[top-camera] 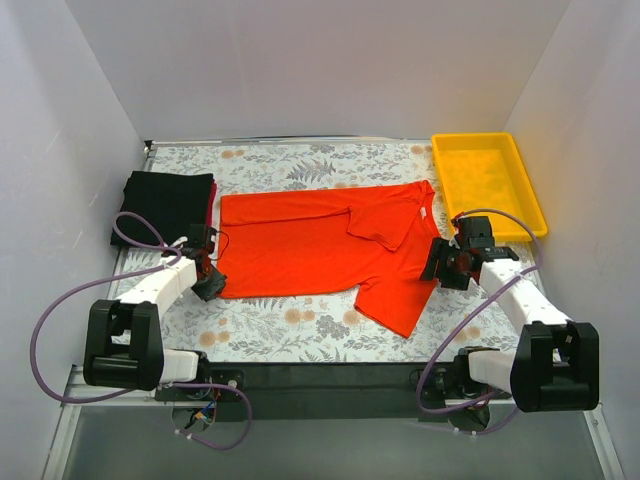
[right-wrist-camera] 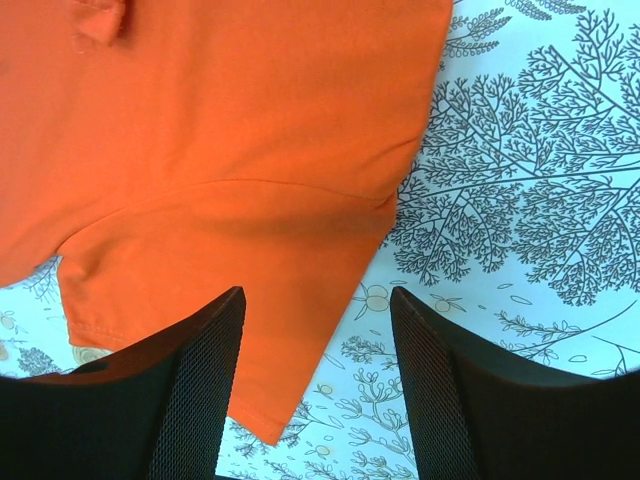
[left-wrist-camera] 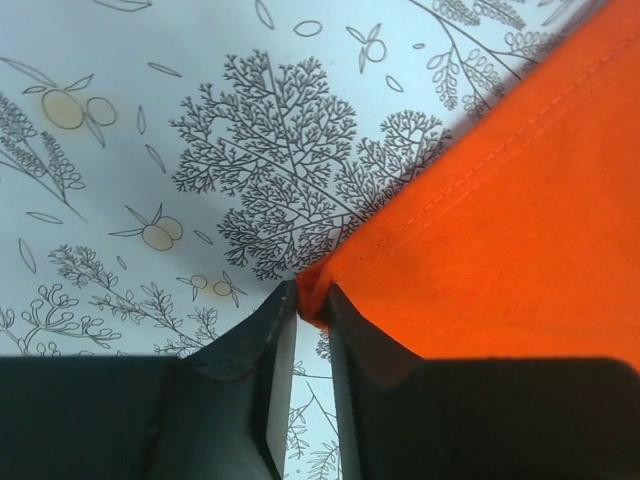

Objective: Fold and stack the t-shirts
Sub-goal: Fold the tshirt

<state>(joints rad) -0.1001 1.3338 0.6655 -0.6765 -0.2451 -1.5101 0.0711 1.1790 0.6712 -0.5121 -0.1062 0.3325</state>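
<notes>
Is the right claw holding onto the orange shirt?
No, the right gripper has its fingers spread wide apart over the edge of the orange-red t-shirt, with nothing pinched between them.

You had the floral-print table (top-camera: pixel 280 330) carrying an orange-red t-shirt (top-camera: pixel 300 250) spread flat mid-table. A folded black t-shirt (top-camera: pixel 165 205) lay over a dark red t-shirt (top-camera: pixel 211 207) at the far left, and a yellow tray (top-camera: pixel 485 180) sat far right.

Shirt (top-camera: pixel 300 250) central, folded stack (top-camera: pixel 165 205) left, tray (top-camera: pixel 487 175) (far) right
</notes>
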